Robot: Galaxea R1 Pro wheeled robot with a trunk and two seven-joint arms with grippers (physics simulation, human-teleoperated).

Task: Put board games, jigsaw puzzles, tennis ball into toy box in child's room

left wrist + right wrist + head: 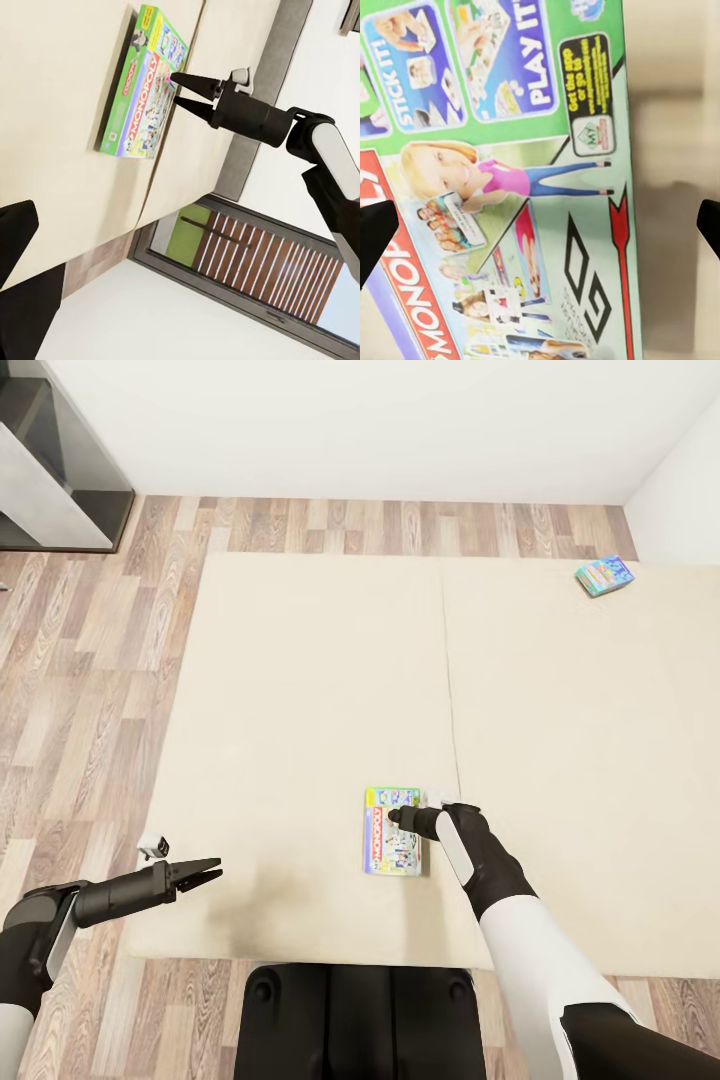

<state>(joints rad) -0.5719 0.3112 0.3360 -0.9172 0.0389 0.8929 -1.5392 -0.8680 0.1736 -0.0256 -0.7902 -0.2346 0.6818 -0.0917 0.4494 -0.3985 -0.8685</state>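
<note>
Head view: R gripper (397, 818) hangs over the Monopoly game box (392, 846), which lies flat on the cream bed (300, 690), near the bed's front edge. Fingertips sit above the box's upper-right part, just left of the mattress seam (452, 690). In the left wrist view the R gripper (177, 90) shows two dark pointed fingers spread apart w/ a clear gap, nothing between them; tips are close to the box (142, 82) edge, can't tell if touching. Right wrist view looks straight down on the box lid (510, 187), w/ one dark fingertip (375, 236) at each side of the pic, well apart, so jaws are wide open and empty.

L gripper (205, 875) is out to the left of the R one, hovering at the bed's front-left corner area, well apart from the Monopoly box. Fingers look slightly parted, holding nothing.

2nd game box (604, 575), blue, lies far beyond the R gripper and to its right, at the bed's far right corner near the white wall (400, 420). Wood-plank floor (90, 690) runs past the L gripper's side; a grey cabinet (50, 470) stands at the far left.
</note>
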